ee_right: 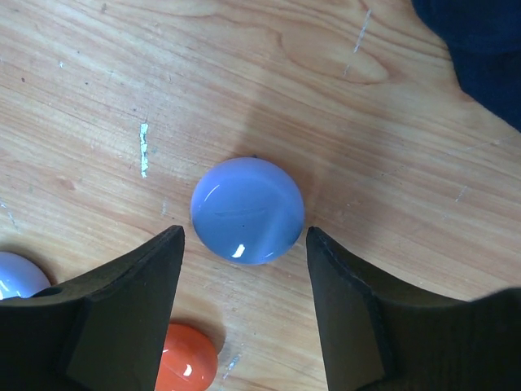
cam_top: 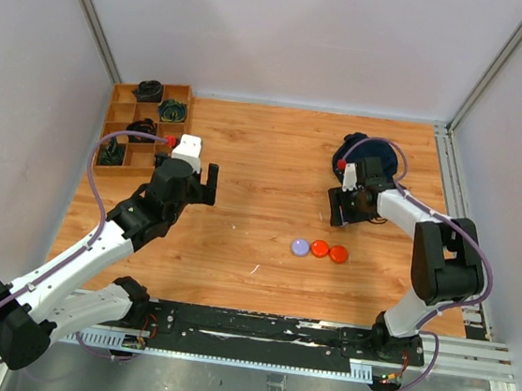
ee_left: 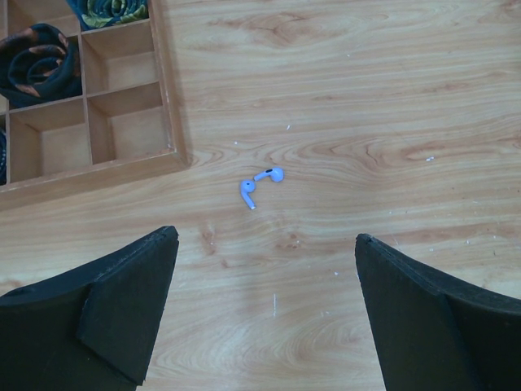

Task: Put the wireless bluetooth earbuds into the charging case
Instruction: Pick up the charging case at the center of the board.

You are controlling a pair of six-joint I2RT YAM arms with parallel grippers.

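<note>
On your far left you have one wooden tray (ee_left: pixel 98 173) holding four dark bundles (cam_top: pixel 172 109); the left wrist view shows three of its compartments bare.

Your left gripper (ee_left: pixel 264 238) hangs over the table (cam_top: pixel 265 158) just right of the tray, jaws wide and holding nothing.

Ahead of those jaws lie two lilac earbuds (ee_left: pixel 251 193), just beside each other on bare wood. They sit near the tray's corner but apart from its wall, with open wood on their other sides.

In mid-table you have three pucks in a close row, one lilac and two orange-red pucks (cam_top: pixel 328 250). Bare wood runs from the row to the near edge and leftward toward the left arm.

A fourth puck sits behind the row's right end, under your right gripper (ee_right: pixel 244 236). That makes two lilac pucks (ee_right: pixel 247 210) in all.

The right jaws stand about half apart and straddle that puck. A sliver of wood shows between it and the left finger. At the right finger you cannot tell whether there is contact.

One dark blue object (cam_top: pixel 378 157) lies just beyond that puck, crowding the far right side, and a metal rail runs along the table's right edge.
</note>
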